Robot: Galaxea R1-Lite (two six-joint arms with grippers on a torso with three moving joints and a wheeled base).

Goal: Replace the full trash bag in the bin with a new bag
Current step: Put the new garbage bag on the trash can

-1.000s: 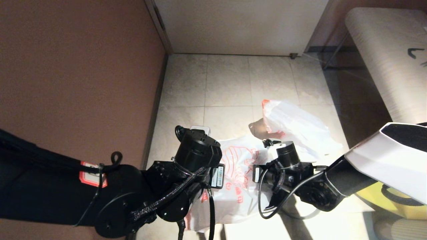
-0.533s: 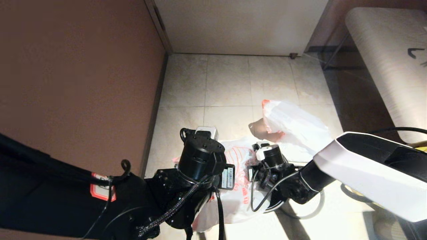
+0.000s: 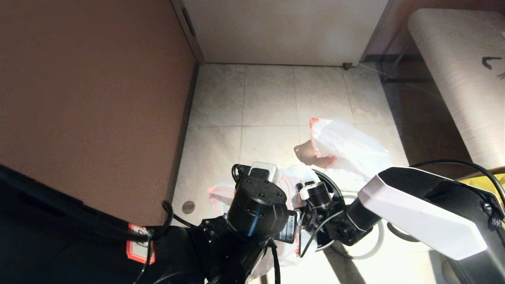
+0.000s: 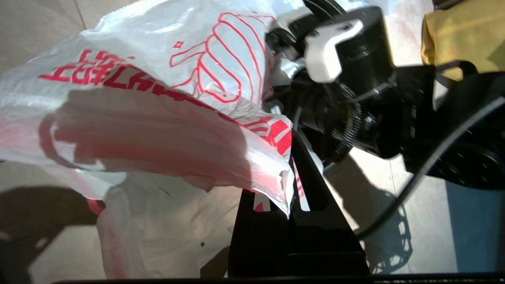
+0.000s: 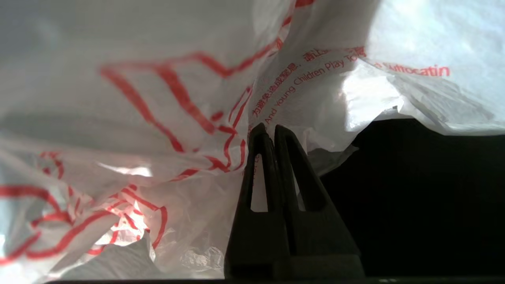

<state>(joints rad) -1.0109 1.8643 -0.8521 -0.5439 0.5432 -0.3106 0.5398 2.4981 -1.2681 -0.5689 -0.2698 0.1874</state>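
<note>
Both my pincers, left (image 4: 290, 185) and right (image 5: 272, 136), pinching thin white red-printed plastic bag (image 4: 165, 102); nearly plain translucent white bag (image 3: 347, 146) lying beyond on tiled floor (image 3: 268, 98); yellow bag (image 4: 461, 31) sitting beside right arm.

— What do the arms look like?
— The left arm (image 3: 221, 252) is black, with braided cable and a red-white label at seven o'clock. The right arm (image 3: 418, 209) has a white shell, black joints, looping cables.

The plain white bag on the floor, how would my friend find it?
Start at the pale door and come down the tiled floor. The full trash bag lies beyond both robot arms. It is nearly plain with a pink-red tip, while the new bag beside it carries big red drawings.
</note>
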